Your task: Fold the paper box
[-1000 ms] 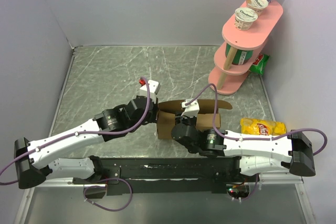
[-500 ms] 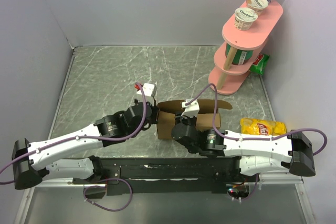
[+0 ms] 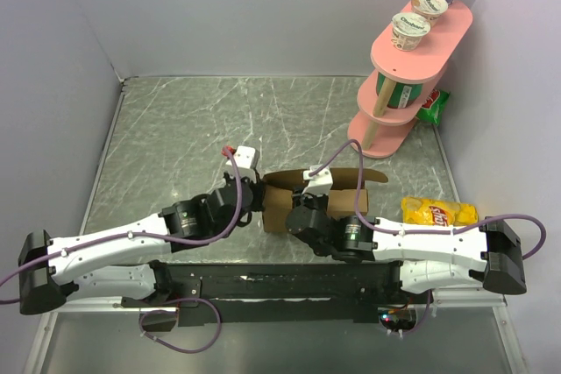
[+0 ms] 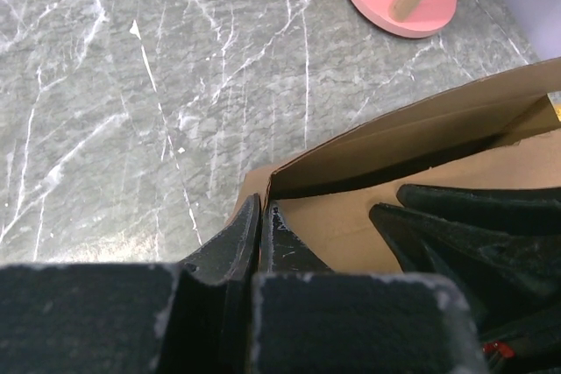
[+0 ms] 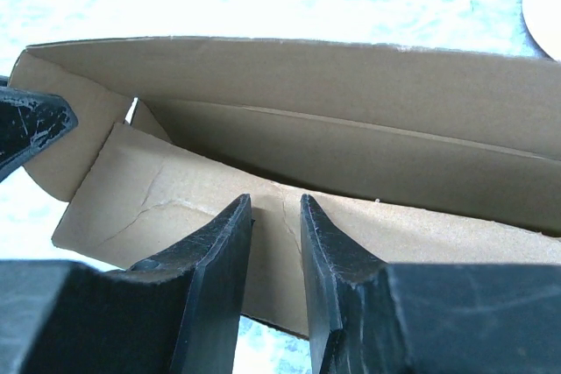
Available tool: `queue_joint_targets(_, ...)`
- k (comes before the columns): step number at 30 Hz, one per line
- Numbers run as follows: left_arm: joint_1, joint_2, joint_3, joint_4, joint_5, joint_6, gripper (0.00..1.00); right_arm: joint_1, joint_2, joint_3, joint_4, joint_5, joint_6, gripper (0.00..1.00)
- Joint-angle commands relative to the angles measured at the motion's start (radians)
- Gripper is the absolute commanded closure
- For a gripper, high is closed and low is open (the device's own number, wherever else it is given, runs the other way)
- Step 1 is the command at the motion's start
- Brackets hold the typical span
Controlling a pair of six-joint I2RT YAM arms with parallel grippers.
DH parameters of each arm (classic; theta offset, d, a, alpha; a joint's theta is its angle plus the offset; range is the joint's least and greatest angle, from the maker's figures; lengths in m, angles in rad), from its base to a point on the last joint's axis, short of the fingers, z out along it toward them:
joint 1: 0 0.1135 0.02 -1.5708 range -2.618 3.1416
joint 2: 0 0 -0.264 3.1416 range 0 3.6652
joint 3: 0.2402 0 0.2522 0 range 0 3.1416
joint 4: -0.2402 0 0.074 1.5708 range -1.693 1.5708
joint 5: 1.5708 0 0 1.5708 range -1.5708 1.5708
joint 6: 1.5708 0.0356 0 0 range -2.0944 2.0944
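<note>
The paper box (image 3: 279, 209) is held up above the grey marble table (image 3: 175, 129) near the front edge, right between the two arms, and it's half formed: brown walls standing up, long top flap hanging open toward the back. The left gripper (image 4: 263, 208) has its claw pressed together, tips parked right at the box's left corner where the end wall meets the long wall. Can't tell if a sliver of cardboard is caught between them or if they're just touching it. The right gripper (image 5: 276, 208) comes in from the near side with its claw a little apart, just a narrow gap. Its fingers (image 5: 223, 238) are at the creased near wall of the box. Looks like they're against the wall, not clamped on an edge, though contact is hard to call from the wrist view.

Off to the right, a yellow chip bag (image 3: 438, 212) lies just beside the right arm. At the back right is a pink tiered stand (image 3: 412, 59) with yogurt cups (image 3: 410, 31) on its top shelf and a green packet (image 3: 434, 104) behind it
</note>
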Motion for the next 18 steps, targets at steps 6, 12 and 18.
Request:
queue_joint_targets(6,-0.126,-0.005,-0.107,-0.040,0.060,-0.022,0.99,0.000,0.033,-0.035,-0.174,-0.070,0.029,0.65)
queue_joint_targets(12,-0.150,0.009,-0.147,-0.005,0.043,-0.006,0.99,0.000,0.027,-0.011,-0.185,-0.061,0.008,0.64)
queue_joint_targets(18,-0.166,0.070,-0.144,-0.031,0.003,-0.003,0.99,0.002,-0.010,0.037,-0.209,-0.084,-0.040,0.58)
